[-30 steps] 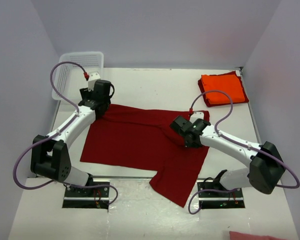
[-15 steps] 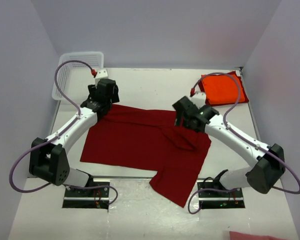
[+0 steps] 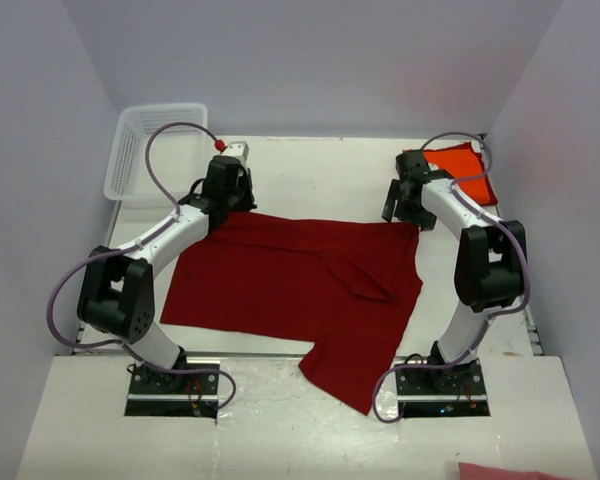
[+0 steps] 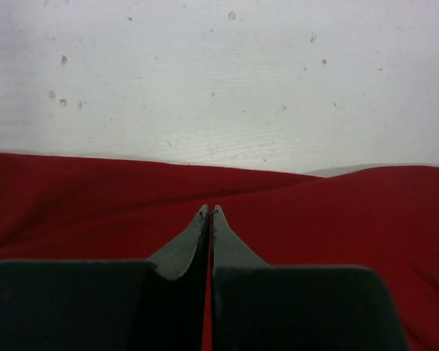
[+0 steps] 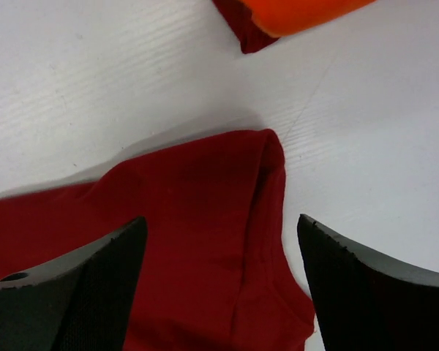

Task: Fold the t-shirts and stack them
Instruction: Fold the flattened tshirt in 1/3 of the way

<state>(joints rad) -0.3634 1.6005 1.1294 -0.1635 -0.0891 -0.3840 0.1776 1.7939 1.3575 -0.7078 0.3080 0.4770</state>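
A dark crimson t-shirt (image 3: 290,285) lies spread across the table, one part hanging over the near edge. My left gripper (image 3: 230,198) hovers over its far left edge, shut, and in the left wrist view the fingertips (image 4: 205,213) show against the red cloth (image 4: 336,219) with a thin red strip between them. My right gripper (image 3: 404,208) hovers open over the shirt's far right corner (image 5: 227,190), a finger on either side. A folded orange t-shirt (image 3: 460,170) lies at the far right on dark red cloth (image 5: 241,33).
A white mesh basket (image 3: 140,130) stands at the far left corner. A pink piece of cloth (image 3: 510,470) shows at the bottom right edge. Walls close in the table at the back and both sides.
The left gripper moved right above the shirt's far edge and shut. The right arm let go near the shirt's middle, opened and swung to the far right corner, where the cloth now lies flatter.
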